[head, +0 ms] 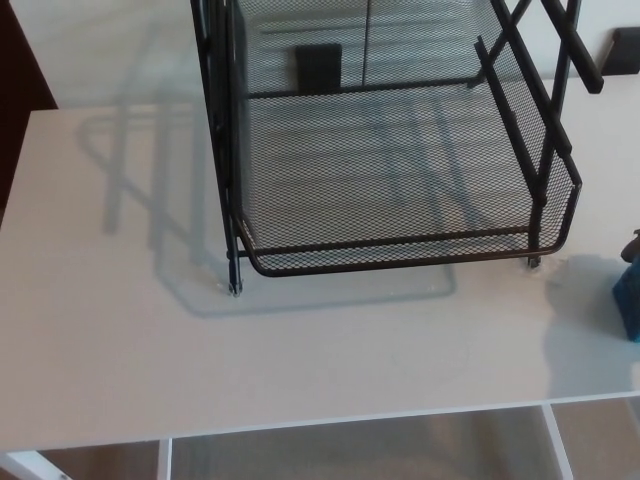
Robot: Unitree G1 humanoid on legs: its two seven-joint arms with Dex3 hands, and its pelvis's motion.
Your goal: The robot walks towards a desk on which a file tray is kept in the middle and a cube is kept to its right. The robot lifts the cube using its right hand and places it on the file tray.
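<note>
Held up by the right hand, right of the mesh file tray (400, 256), a blue cube (629, 300)

Right hand (633, 247): only dark sliver at right picture edge, mostly cut off; pose unclear.

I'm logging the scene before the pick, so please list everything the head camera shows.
desk: one, white, fills most of the view
file tray: one, black wire mesh, upper middle of the desk
dark rectangle: one, black, seen through the tray's mesh near the top
cube: one, blue, held in the right hand above the desk, right of the tray, cut off by the right edge
black object: one, top right corner, too cropped to identify
floor: grey-beige, below the desk's front edge
left hand: not in view
right hand: the dark sliver just above the cube, mostly cropped
</note>
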